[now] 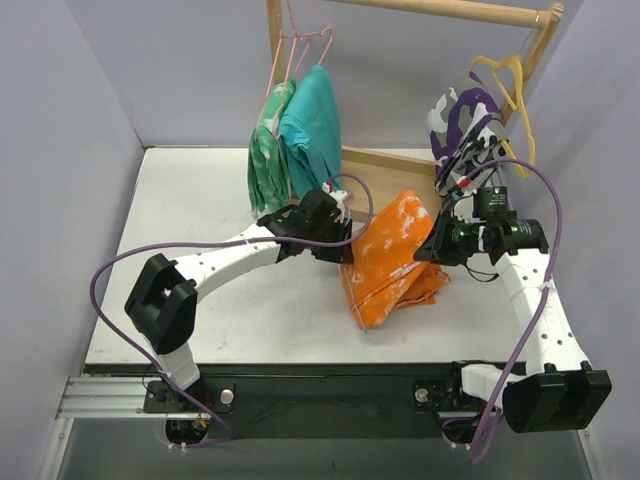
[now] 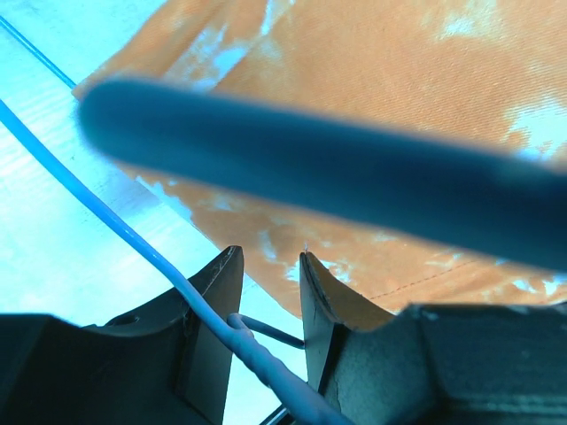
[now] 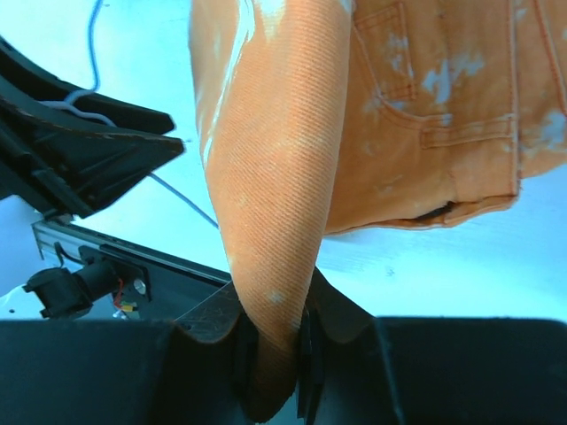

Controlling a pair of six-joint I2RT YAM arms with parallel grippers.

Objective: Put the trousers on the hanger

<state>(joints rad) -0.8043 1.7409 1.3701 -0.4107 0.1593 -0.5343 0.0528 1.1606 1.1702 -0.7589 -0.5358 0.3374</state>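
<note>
White flat rectangular table top point(image 1: 200, 200), matt, pale and unmarked where bare

Lying directly on it:
- bright orange cloth trousers with white splotches point(image 1: 385, 280), crumpled lower part resting right of centre, towards the near edge; upper end raised off the surface
- light wooden rack frame point(image 1: 385, 163), base board standing at the far edge, right of the middle

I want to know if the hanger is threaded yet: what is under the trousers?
Their own crumpled lower part and white table show beneath the lifted part of the trousers. The hanger runs from the left gripper toward the cloth; whether it continues underneath is hidden.
</note>
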